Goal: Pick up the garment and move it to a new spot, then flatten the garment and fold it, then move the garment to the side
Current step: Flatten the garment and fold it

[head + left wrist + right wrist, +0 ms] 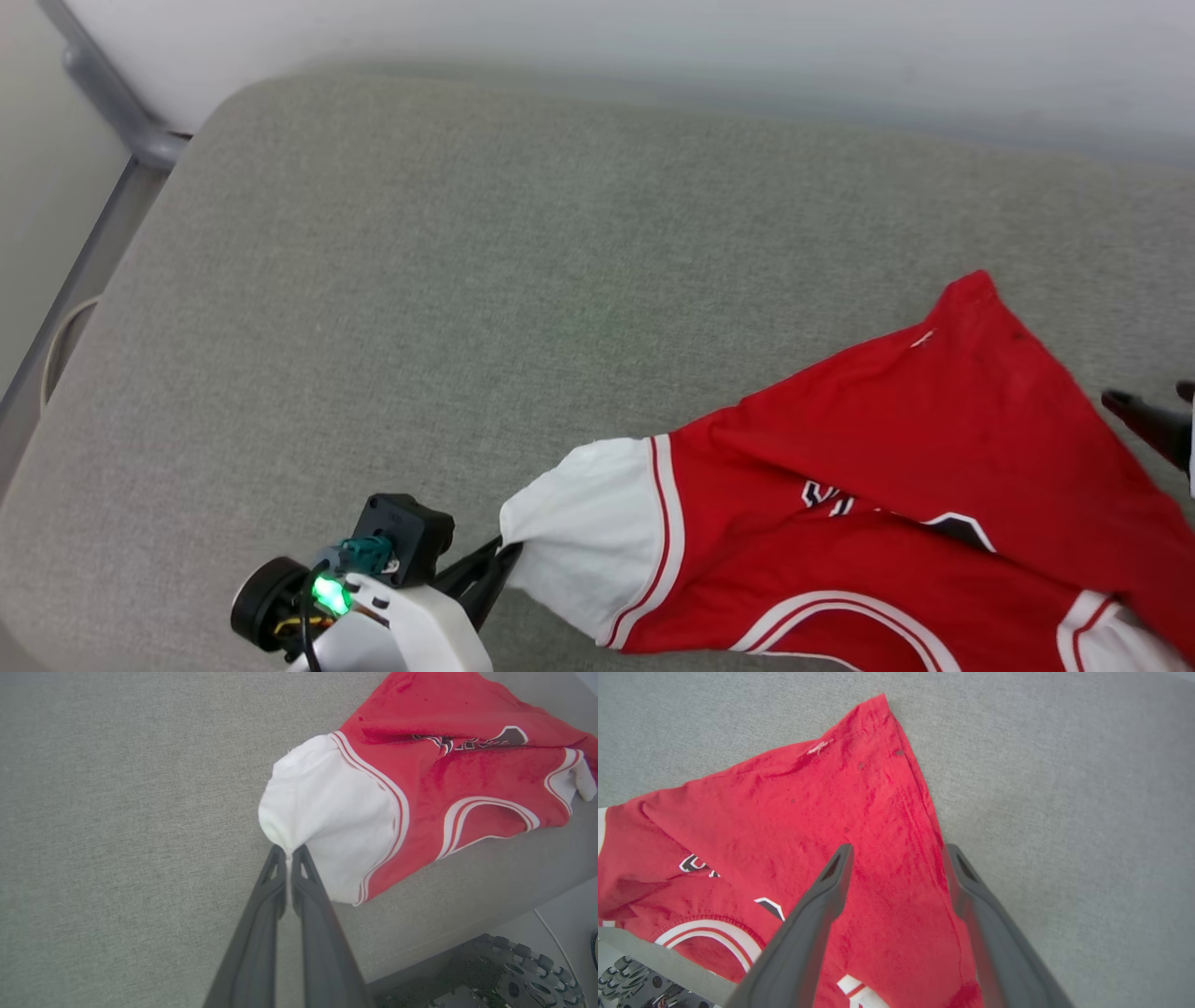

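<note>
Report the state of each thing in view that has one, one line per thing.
garment: unfolded, rumpled, lying on the grey cushion, not yet flattened.
left gripper: shut, pinching the edge of the garment's white sleeve.
right gripper: open, fingers spread over the red fabric, holding nothing.

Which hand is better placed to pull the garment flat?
Left, probably: the left hand is shut on the white sleeve of the garment, while the right hand hangs open over red fabric, gripping nothing.
</note>
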Controlling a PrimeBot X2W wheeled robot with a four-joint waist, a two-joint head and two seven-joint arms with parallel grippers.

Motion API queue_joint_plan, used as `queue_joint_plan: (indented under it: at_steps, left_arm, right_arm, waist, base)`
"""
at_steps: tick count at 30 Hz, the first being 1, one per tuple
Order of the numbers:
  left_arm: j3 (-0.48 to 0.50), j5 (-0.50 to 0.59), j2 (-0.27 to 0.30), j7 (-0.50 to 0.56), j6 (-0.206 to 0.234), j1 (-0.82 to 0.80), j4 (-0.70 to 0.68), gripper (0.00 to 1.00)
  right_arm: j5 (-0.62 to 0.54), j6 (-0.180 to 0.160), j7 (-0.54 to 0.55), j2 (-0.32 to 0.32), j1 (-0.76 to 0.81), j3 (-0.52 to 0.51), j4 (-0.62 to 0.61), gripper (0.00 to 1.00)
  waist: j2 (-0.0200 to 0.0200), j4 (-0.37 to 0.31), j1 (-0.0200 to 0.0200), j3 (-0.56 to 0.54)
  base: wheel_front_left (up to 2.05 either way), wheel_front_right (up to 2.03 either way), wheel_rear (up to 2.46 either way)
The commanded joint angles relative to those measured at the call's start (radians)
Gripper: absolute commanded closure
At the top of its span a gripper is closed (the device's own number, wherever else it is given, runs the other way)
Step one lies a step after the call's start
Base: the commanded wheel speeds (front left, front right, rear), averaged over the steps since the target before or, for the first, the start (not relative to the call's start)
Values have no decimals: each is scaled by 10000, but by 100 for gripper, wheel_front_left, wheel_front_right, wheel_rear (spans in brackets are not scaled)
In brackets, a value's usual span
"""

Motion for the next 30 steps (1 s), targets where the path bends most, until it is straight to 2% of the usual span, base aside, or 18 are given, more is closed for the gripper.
queue_joint_plan:
  at_steps: [1, 11, 21, 30]
  left_arm:
    - [3, 79, 19, -54, -41, -225, -69, 100]
    - [-93, 120, -319, -355, -161, -721, -64, 100]
    - [-176, 131, -514, -594, -300, -1021, 128, 100]
    - [-235, 74, -631, -745, -329, -1145, 294, 100]
  right_arm:
    - [-156, -8, 71, -26, -448, 187, 121, 0]
    - [-1327, -8, -12, -223, -2877, 938, 1973, 0]
    - [-2158, -8, -339, -499, -3836, 1260, 3680, 0]
    - [-2323, -8, -783, -621, -4198, 1659, 4614, 0]
  waist:
    - [0, 371, -1, 470]
    - [0, 1348, -1, 1754]
    - [0, 1864, -1, 2326]
    - [0, 2118, -1, 2618]
  base:
    - [0, 0, 0]
    - [0, 0, 0]
    - [0, 0, 0]
    - [0, 0, 0]
